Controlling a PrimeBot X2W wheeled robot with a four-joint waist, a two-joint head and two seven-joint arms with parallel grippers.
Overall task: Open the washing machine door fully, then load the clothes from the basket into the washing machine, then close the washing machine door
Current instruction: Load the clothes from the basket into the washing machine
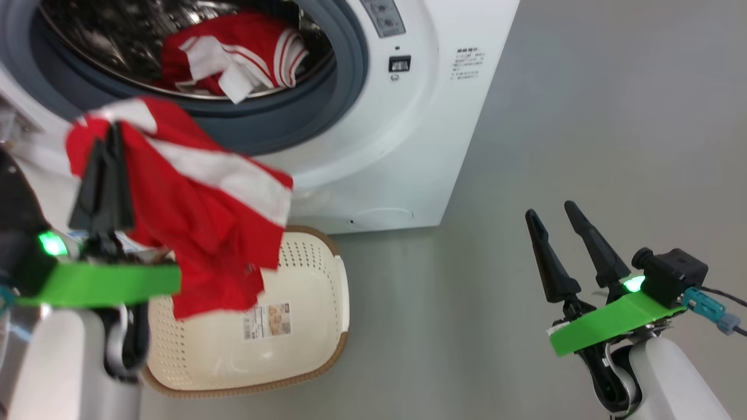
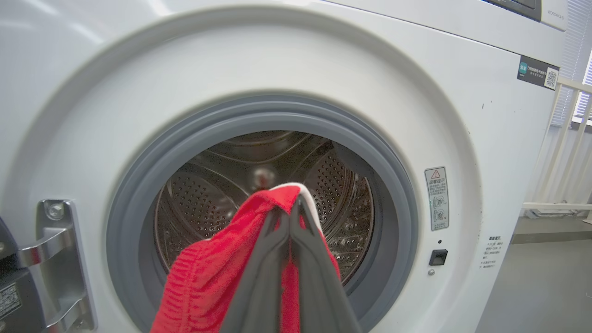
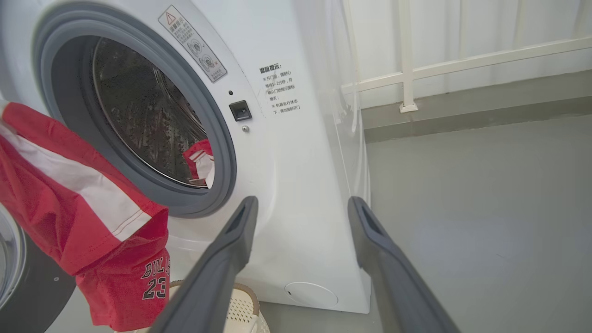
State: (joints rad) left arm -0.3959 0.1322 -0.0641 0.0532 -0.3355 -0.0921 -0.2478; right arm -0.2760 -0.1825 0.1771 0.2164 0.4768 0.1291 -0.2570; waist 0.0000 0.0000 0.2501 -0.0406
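- The washing machine door (image 3: 46,296) stands swung out at the far left, its black rim just beside the hanging cloth. If the arm drifts left, the hem could catch on that rim or on the metal hinge (image 2: 55,259).
- The left gripper (image 1: 111,133) has its fingers clenched on the top edge of a red jersey (image 1: 198,221), held in front of the round opening. Most of the cloth dangles well below the pinch. The likeliest failure is the tail dragging over the grey door seal (image 1: 327,116) and lying draped across it, where it would stop the door from closing. The pinch takes only a little cloth, so a snag might also pull the jersey free.
- The basket (image 1: 341,291) sits on the floor against the machine's lower front edge, directly under the jersey. A dropped piece would probably land in it or across its rim.
- The washing machine (image 1: 420,146) holds other red and white clothes (image 1: 233,58) near the front lip of the drum (image 2: 208,199). That leaves less room at the mouth, so a shallow release may spill back out.
- The right gripper (image 1: 550,209) hovers with its fingers spread and empty, well apart from the machine's right corner.
- The floor (image 1: 613,116) on the right is bare, giving that arm free room to reach the opening.
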